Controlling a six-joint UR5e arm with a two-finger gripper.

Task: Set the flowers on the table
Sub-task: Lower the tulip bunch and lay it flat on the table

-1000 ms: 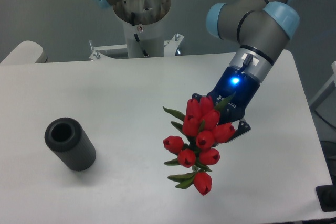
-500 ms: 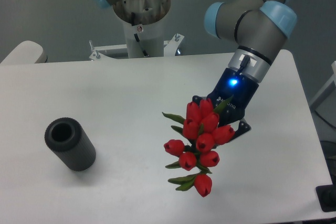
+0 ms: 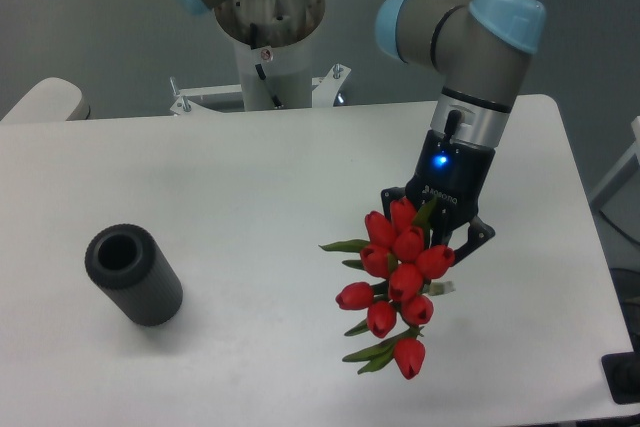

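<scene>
The flowers (image 3: pixel 397 279) are a bunch of red tulips with green leaves, heads pointing toward the camera and hanging over the right front part of the white table (image 3: pixel 250 197). My gripper (image 3: pixel 440 239) is shut on the stems just behind the heads. The bunch hides the fingertips and most of the stems. I cannot tell if the lowest tulip touches the tabletop.
A dark grey ribbed hollow cylinder (image 3: pixel 133 273) stands on the left front of the table. The arm's base column (image 3: pixel 270 37) is behind the table's far edge. The table's right edge (image 3: pixel 585 247) is near the gripper.
The arm has swung a little right and become more upright. The bunch moved right and slightly down with the gripper, still held.
</scene>
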